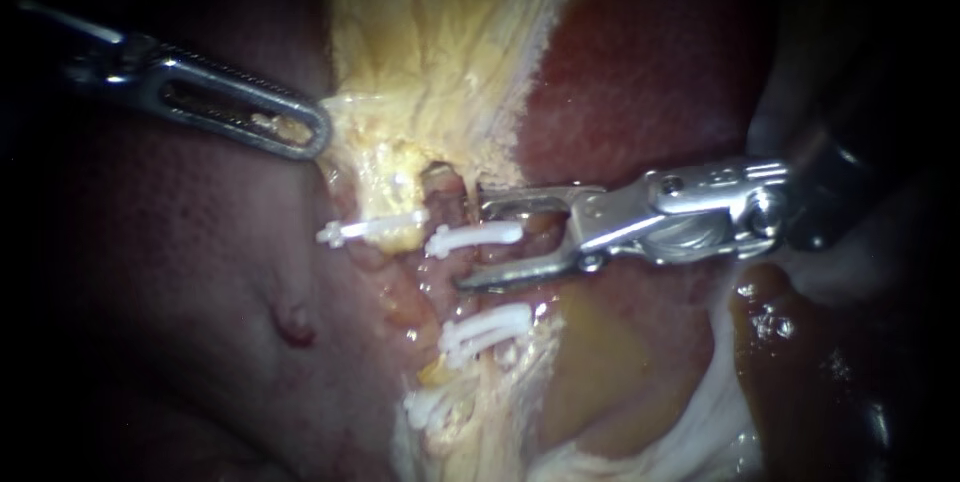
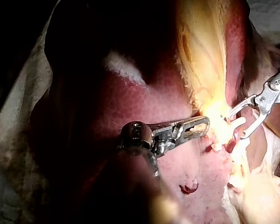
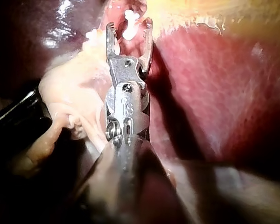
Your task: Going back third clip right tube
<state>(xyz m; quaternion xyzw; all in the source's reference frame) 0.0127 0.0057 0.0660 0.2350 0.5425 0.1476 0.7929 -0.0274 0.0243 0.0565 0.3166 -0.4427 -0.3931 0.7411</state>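
The slender steel right instrument point(image 1: 478, 242) has its pincer spread wide and gripping nothing. Its two thin curved jaws stand one on either side of a short white plastic clip point(image 1: 475, 236), which sits across the thin reddish-tan right tube point(image 1: 452, 197) in the middle of the endoscope view. The lower white clips point(image 1: 487, 330) lie further down, and a left-hand white clip point(image 1: 372, 229) sits on the separate left tube just beside it. The left instrument point(image 1: 305, 132), a long windowed steel pincer, is closed flat on the edge of the pale yellow stringy tissue point(image 1: 440, 42); a scrap of it shows through the slot, and the sheet looks stretched toward the tip. Glossy dark red liver point(image 1: 640, 72) lies to either side. I judge the tube soft, wet, slippery and easily torn, while the clip is light, stiff and latched, so neither wants holding now. The open jaws should clear the clip without hooking its ends, and any grip belongs on the tougher yellow tissue, never on the tube itself
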